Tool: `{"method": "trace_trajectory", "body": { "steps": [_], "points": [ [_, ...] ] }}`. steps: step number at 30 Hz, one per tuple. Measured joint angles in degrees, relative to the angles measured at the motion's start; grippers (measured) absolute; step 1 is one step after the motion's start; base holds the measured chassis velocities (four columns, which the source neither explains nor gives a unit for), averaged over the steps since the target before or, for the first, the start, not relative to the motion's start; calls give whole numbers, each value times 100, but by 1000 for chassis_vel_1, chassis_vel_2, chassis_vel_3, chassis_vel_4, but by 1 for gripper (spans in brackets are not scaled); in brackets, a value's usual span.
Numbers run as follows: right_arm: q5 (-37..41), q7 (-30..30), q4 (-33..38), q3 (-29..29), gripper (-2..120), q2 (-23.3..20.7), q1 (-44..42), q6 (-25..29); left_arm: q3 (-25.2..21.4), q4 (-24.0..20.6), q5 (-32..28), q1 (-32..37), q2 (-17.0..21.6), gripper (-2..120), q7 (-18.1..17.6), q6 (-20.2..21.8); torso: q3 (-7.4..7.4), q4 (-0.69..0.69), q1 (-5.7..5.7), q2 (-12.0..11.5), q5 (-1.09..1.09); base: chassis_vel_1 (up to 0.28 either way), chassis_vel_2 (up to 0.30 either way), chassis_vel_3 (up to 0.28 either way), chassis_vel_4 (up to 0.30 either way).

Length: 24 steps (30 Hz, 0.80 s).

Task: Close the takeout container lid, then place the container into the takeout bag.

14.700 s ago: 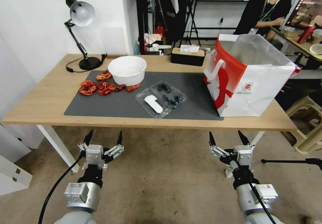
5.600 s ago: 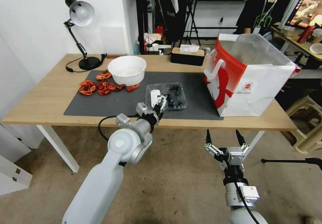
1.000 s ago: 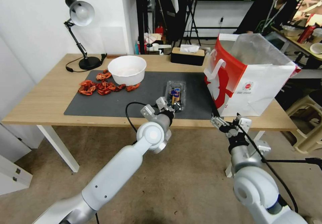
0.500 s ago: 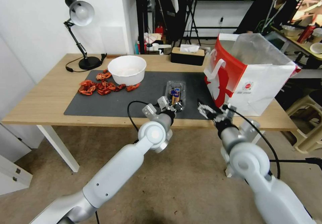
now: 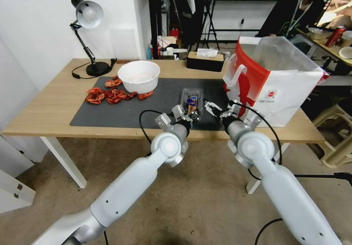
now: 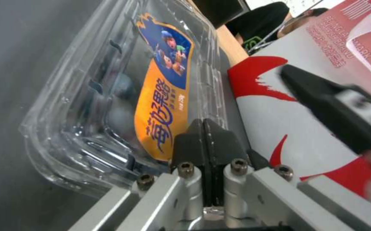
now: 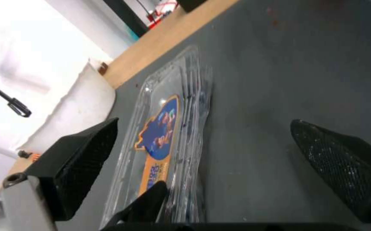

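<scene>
The takeout container (image 5: 192, 99) lies on the dark mat with its lid (image 6: 108, 80) folded down over the blueberries; an orange and blue label (image 6: 162, 106) faces up. My left gripper (image 5: 189, 116) is shut, its tips (image 6: 203, 123) resting on the lid's near end. My right gripper (image 5: 221, 108) stands open just right of the container (image 7: 164, 134), low over the mat between it and the takeout bag (image 5: 278, 91). In the right wrist view the right gripper (image 7: 204, 125) holds nothing. The red-and-white bag (image 6: 271, 122) stands upright, mouth open, at the table's right.
A white bowl (image 5: 139, 76) and red crayfish pieces (image 5: 110, 94) sit on the left of the grey mat (image 5: 121, 113). A desk lamp (image 5: 88, 17) stands at the back left, a tissue box (image 5: 205, 61) at the back centre.
The right arm has moved forward and left over the mat, beside the container. The left gripper stays on the closed lid.
</scene>
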Motion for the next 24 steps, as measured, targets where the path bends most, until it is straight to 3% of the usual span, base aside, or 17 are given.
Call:
{"method": "trace_trajectory", "body": {
  "steps": [12, 20, 22, 24],
  "points": [
    [12, -8, -506, -315, 97, 220, 499, -33, -21, -41, 20, 35, 36, 0, 0, -8, 0, 0, 0, 1, 0, 0, 0, 0, 0],
    [-120, -10, -700, -420, 75, 373, 518, -63, -21, -58, 23, 30, 49, 0, -4, -10, -1, 0, 0, 1, 0, 0, 0, 0, 0],
    [-150, -11, -736, -429, 63, 428, 518, -70, -19, -74, 23, 30, 54, 0, -5, -11, -1, 0, 0, 1, 1, 0, 0, 0, 0],
    [-154, -11, -739, -431, 61, 434, 518, -71, -18, -75, 23, 31, 55, 0, -6, -11, -1, 0, 0, 1, 1, 0, 0, 0, 0]
  ]
}}
